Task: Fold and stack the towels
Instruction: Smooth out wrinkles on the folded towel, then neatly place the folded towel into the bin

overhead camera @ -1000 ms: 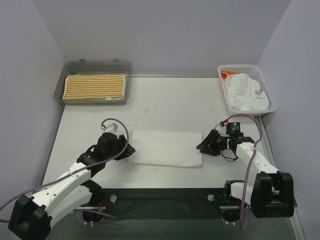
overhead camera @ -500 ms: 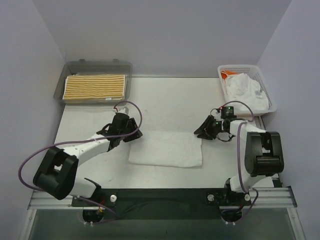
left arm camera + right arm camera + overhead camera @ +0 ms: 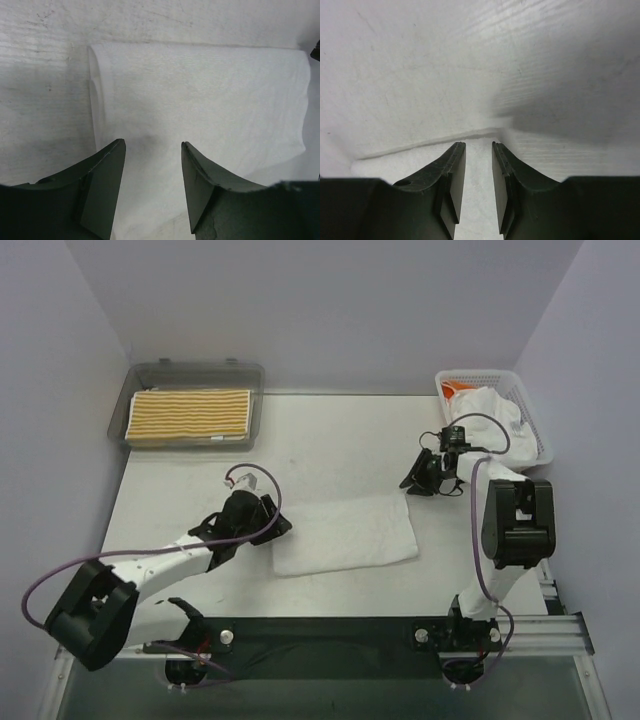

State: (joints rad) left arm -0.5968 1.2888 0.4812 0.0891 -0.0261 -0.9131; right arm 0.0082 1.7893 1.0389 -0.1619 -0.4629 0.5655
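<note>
The white towel (image 3: 345, 535) now lies skewed at mid-frame, its right end swung upward from its earlier square position; the left gripper (image 3: 272, 521) has dropped to the towel's left edge, and the right gripper (image 3: 412, 480) has climbed just above its upper right corner. A yellow-and-white striped towel (image 3: 190, 415) sits folded in the clear tray (image 3: 256, 400) at upper left. Crumpled white cloths (image 3: 490, 425) fill the mesh basket (image 3: 490, 374) at upper right.

Left wrist view: the left gripper (image 3: 152, 145) hangs with jaws spread and nothing between them, over the folded towel (image 3: 200, 90), whose doubled edge shows at left on the table (image 3: 45, 60).

Right wrist view: the right gripper (image 3: 477, 145) has its fingers a narrow slot apart, pinching nothing, over the table (image 3: 420, 65).
</note>
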